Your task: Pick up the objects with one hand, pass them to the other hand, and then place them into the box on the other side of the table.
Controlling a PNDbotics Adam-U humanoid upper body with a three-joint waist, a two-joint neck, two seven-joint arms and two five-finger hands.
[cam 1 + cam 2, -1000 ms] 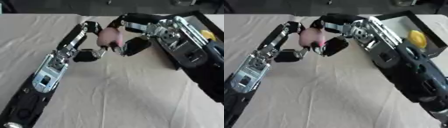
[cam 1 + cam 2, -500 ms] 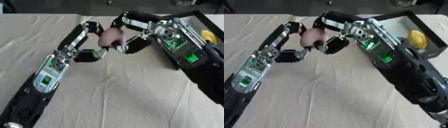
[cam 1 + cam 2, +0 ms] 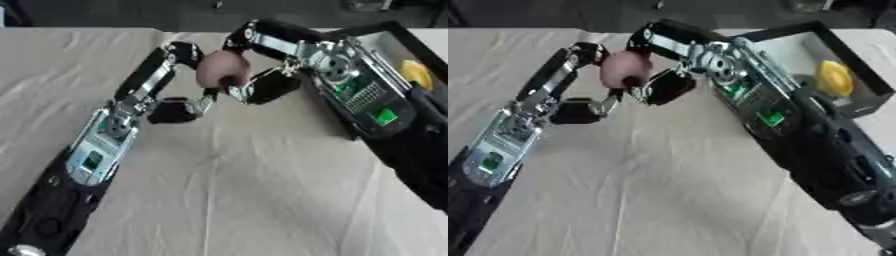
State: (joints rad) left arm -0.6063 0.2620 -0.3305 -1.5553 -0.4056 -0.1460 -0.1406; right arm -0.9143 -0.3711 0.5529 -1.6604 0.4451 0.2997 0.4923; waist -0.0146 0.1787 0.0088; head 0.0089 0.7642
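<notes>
Compared w/ the earlier frames, little differs: the pink ball (image 3: pixel 220 69) sits between the two hands as before, and the arms look about the same. Only the right hand and the ball have moved slightly.

The box (image 3: pixel 866 85) is on the far side of the right hand (image 3: pixel 262 86), behind the right forearm, at the right edge of the surface (image 3: pixel 254 200). It is black w/ a pale inside. One yellow thing (image 3: pixel 834 78), round-ish, lies in it, near the box's outer wall. Other contents I cannot make out, since the arm hides part of the box.

Left hand (image 3: pixel 194 102): the arm comes up from the lower left corner, and the fingers are curled up around the left side and the bottom of the ball. Right hand: the arm comes from the right, bends at the wrist, and its fingers are curled on the right side of the ball, w/ a dark fingertip touching the ball low down. So both hands grip the ball at this moment. The ball is held above the surface, not resting on it, approx. midway between both wrists and well apart from the box.
</notes>
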